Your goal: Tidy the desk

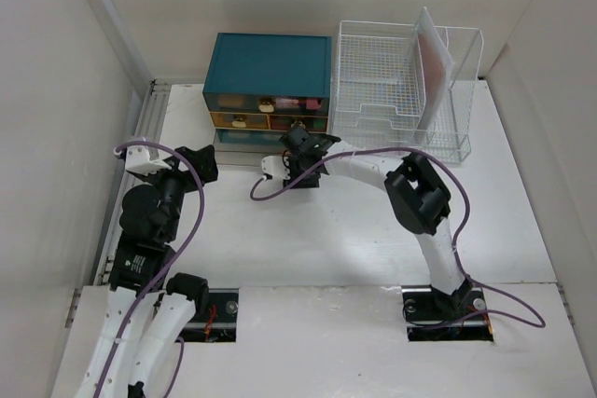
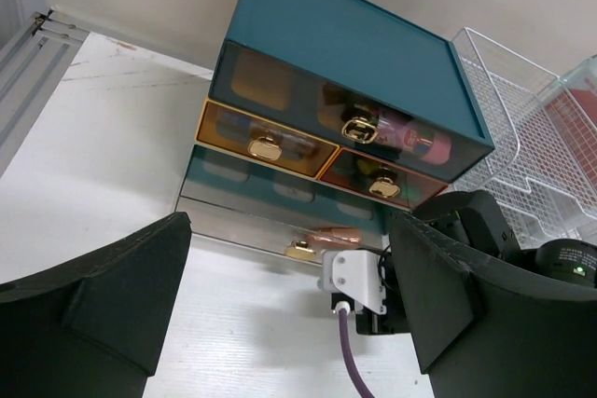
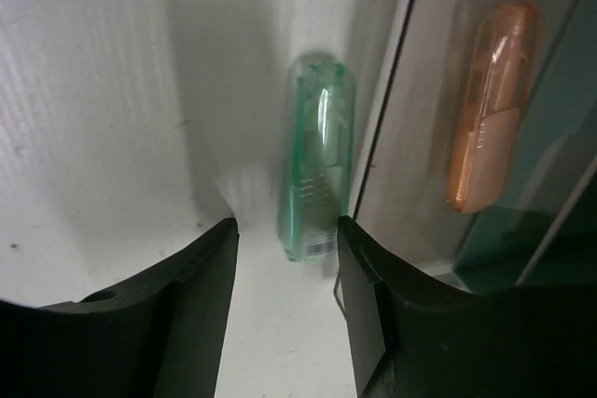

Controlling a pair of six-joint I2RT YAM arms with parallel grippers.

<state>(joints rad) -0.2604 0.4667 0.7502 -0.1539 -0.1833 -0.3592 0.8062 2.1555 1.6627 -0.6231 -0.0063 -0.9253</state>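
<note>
The white desk [image 1: 308, 240] carries a teal drawer box [image 1: 268, 76] at the back. My right gripper [image 3: 284, 258] is open and low over the desk, right in front of the box's clear bottom drawer [image 2: 270, 207]. A small translucent green item [image 3: 317, 156] lies on the desk against the drawer's clear front. Its near end sits between my right fingertips, and I see no contact. An orange item [image 3: 490, 104] shows through the drawer front. My left gripper [image 2: 289, 323] is open and empty, facing the box from the left [image 1: 201, 163].
A white wire rack [image 1: 401, 90] with an upright translucent folder [image 1: 434, 53] stands right of the box. Gold knobs [image 2: 300, 249] stick out from the drawer fronts. A ribbed metal rail [image 1: 149, 118] runs along the desk's left edge. My right gripper's purple cable [image 1: 270, 184] loops over the desk.
</note>
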